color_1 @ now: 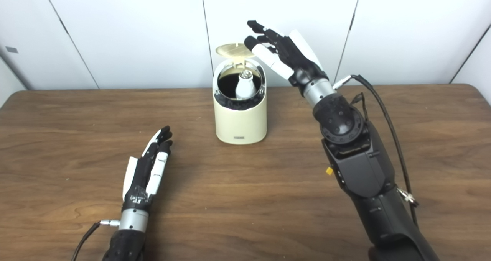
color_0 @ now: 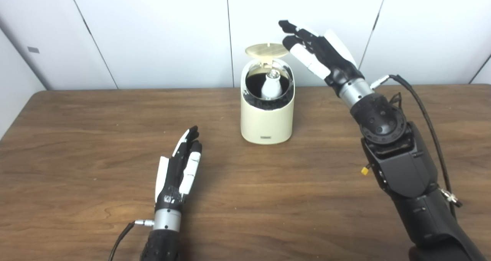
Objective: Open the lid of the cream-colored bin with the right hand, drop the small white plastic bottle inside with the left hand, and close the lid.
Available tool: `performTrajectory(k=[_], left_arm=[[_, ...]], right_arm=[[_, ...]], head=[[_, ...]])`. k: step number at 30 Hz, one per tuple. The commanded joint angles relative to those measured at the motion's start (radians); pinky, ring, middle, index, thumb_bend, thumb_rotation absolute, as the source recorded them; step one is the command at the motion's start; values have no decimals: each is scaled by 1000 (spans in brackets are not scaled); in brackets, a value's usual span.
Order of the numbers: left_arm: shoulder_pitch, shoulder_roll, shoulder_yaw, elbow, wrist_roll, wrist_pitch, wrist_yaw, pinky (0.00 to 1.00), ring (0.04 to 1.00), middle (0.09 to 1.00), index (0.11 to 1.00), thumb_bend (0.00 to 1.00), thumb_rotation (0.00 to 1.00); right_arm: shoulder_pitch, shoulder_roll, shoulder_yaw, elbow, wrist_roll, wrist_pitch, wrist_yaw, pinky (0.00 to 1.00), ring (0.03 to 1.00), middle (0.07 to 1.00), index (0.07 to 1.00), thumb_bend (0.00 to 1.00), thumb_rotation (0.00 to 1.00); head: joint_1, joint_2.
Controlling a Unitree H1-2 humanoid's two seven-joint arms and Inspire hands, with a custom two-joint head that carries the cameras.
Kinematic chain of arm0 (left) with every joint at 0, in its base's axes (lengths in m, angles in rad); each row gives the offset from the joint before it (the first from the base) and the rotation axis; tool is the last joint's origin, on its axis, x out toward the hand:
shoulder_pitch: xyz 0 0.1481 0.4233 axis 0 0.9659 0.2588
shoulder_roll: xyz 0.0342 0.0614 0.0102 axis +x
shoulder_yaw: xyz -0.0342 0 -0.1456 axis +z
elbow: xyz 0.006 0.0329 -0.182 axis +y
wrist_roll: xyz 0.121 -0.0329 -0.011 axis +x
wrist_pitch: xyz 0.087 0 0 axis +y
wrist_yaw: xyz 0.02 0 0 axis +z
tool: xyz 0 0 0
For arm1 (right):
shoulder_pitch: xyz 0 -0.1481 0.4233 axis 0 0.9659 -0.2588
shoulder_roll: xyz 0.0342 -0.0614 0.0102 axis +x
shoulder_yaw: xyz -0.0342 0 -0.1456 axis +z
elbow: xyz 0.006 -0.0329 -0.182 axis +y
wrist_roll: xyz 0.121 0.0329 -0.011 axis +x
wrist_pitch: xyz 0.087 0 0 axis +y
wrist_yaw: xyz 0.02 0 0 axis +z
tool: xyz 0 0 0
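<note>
— At the far middle of your table [color_0: 96,146], what's in the bin?
— One cream-colored bin [color_0: 267,117], its lid [color_0: 267,50] tipped up, with one small white bottle [color_0: 271,85] standing upright inside.
— And your hands?
— Left hand [color_0: 180,169] lies near-left, fingers straight and together, empty. Right hand [color_0: 316,52] is raised just right of the lid, fingers spread, gripping nothing.

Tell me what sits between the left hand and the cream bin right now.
Nothing: only bare wooden table lies between the left hand and the bin, plain in both eye views. The bottle is already inside.
</note>
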Motion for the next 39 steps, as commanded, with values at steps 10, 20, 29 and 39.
performTrajectory(k=[10, 20, 29, 39], left_arm=[[-3, -16, -9, -7, 3, 27, -2, 836, 878, 907, 933, 556, 1000], [-9, -24, -11, -13, -2, 35, 3, 813, 868, 895, 926, 579, 1000], [-10, -25, -13, -18, 0, 34, 4, 788, 862, 893, 920, 582, 1000], [-11, -20, -13, -14, 7, 19, 8, 800, 873, 894, 917, 563, 988]], right_arm=[[-106, -24, 68, -13, -126, -19, 47, 906, 949, 921, 802, 591, 1000], [-100, -35, 70, -11, -167, -28, 61, 895, 986, 970, 758, 609, 1000], [-87, -28, 45, -7, -159, -11, 68, 921, 997, 968, 758, 599, 1000], [-69, -59, 55, -19, -182, -47, 78, 942, 1000, 980, 772, 603, 1000]], head=[[3, 1], [10, 2], [9, 0], [10, 0]])
